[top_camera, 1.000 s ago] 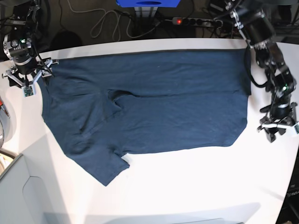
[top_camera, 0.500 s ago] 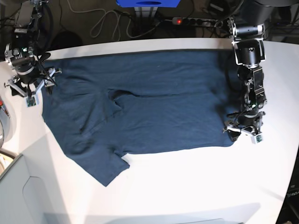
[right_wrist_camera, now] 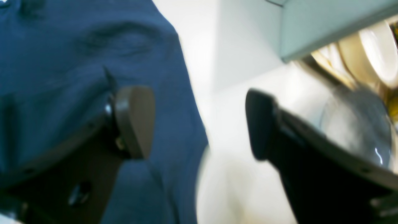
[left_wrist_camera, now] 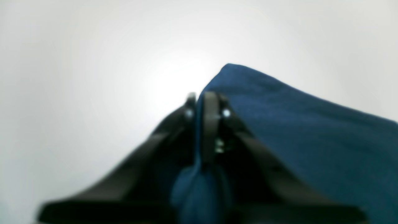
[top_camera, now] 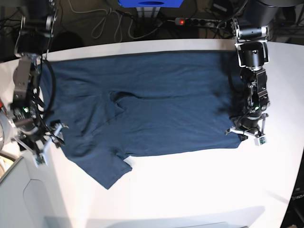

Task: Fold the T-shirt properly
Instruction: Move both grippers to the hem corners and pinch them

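Observation:
The dark navy T-shirt (top_camera: 156, 104) lies spread flat across the white table (top_camera: 190, 190), one short sleeve (top_camera: 111, 173) pointing to the front left. My left gripper (top_camera: 246, 135) is at the shirt's front right corner. In the left wrist view it (left_wrist_camera: 202, 102) is shut, with a fold of the T-shirt (left_wrist_camera: 311, 140) pinched between its fingers. My right gripper (top_camera: 46, 142) stands open at the shirt's left edge. In the right wrist view one pad (right_wrist_camera: 133, 121) is over the T-shirt (right_wrist_camera: 62, 77) and the other finger (right_wrist_camera: 261, 124) over bare table.
A grey bin (top_camera: 19, 194) sits at the table's front left corner, its edge (right_wrist_camera: 326, 25) close to my right gripper. Pale round plates (right_wrist_camera: 373, 46) lie just beyond it. Behind the table are a power strip (top_camera: 197, 21) and cables (top_camera: 104, 23).
My right arm has travelled from the shirt's back left corner forward along its left edge. My left gripper moved in to the front right corner, then shut on the fabric.

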Action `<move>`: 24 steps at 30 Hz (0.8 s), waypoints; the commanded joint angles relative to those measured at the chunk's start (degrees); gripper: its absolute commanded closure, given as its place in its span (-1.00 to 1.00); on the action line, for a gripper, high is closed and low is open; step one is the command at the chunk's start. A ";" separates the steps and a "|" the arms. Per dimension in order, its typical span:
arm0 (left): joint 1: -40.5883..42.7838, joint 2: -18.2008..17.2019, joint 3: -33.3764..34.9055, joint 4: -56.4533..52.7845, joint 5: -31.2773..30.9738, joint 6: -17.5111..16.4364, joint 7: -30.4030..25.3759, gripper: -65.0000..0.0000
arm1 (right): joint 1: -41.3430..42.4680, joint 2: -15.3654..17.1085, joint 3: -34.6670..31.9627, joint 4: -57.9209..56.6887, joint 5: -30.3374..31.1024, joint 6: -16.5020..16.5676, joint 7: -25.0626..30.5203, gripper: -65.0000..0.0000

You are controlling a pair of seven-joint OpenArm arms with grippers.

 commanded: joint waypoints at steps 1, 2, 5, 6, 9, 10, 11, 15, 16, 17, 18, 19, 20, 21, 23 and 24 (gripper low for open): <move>-1.42 -0.85 -0.12 1.06 -0.02 0.08 -1.34 1.00 | 3.79 0.65 -0.90 -1.95 -0.25 -0.07 1.70 -0.35; -1.42 -0.85 -0.12 1.06 -0.02 0.08 -1.34 1.00 | 6.51 -0.06 -2.14 -5.47 -0.16 -0.07 2.93 -0.35; -1.42 -0.76 -0.12 1.24 -0.19 -0.01 -1.34 1.00 | 13.81 -2.25 -4.16 -19.45 -0.16 -0.07 10.84 -0.36; -1.42 -0.76 -0.12 1.42 -0.28 -0.01 -1.34 1.00 | 15.92 -2.96 -4.16 -24.72 -0.16 -0.07 14.45 -0.36; -0.89 -0.76 -0.12 5.02 -0.37 -0.01 -1.34 1.00 | 21.98 -5.33 -4.60 -41.60 -0.25 -0.07 26.05 -0.36; -0.19 -0.76 -0.12 6.25 -0.19 -0.01 -1.34 1.00 | 23.48 -5.59 -4.51 -46.26 -0.25 -0.07 29.39 -0.36; 0.43 -0.76 -0.12 7.66 -0.02 -0.01 -1.34 1.00 | 24.80 -5.59 -4.51 -50.74 -0.25 -0.07 32.64 -0.36; 1.92 -0.76 -0.12 12.49 0.07 -0.01 -0.90 1.00 | 27.96 -5.68 -4.51 -64.02 -0.25 -0.07 45.83 -0.36; 2.19 -0.68 -0.12 13.11 0.07 -0.01 -0.82 1.00 | 28.05 -5.68 -4.60 -65.78 -0.34 -0.07 48.38 -0.36; 2.36 -0.68 -0.12 13.63 0.07 -0.01 -0.82 1.00 | 28.05 -5.59 -4.60 -66.83 -0.34 -0.07 50.32 -0.36; 2.36 -0.68 -0.12 13.81 0.07 -0.01 -0.82 1.00 | 28.05 -5.59 -4.60 -67.36 -0.34 -0.07 51.55 -0.36; 2.45 -0.68 -0.03 13.90 0.07 -0.01 -0.82 1.00 | 27.96 -5.42 -4.60 -67.54 -0.34 -0.07 51.81 -0.35; 2.54 -0.68 -0.03 13.90 0.07 -0.01 -0.82 1.00 | 27.96 -5.42 -4.60 -67.62 -0.34 -0.07 51.72 -0.34; 2.89 -0.68 -0.03 13.90 0.07 -0.01 -0.82 1.00 | 27.79 -5.33 -4.60 -67.62 -0.43 -0.07 51.72 -0.34; 3.15 -0.68 -0.03 13.99 0.07 -0.01 -0.82 1.00 | 27.08 -5.33 -4.60 -68.24 -0.43 -0.07 51.72 -0.33; 3.15 -0.68 -0.03 13.99 0.07 -0.01 -0.82 1.00 | 26.73 -5.33 -4.60 -68.24 -0.43 -0.07 51.72 -0.33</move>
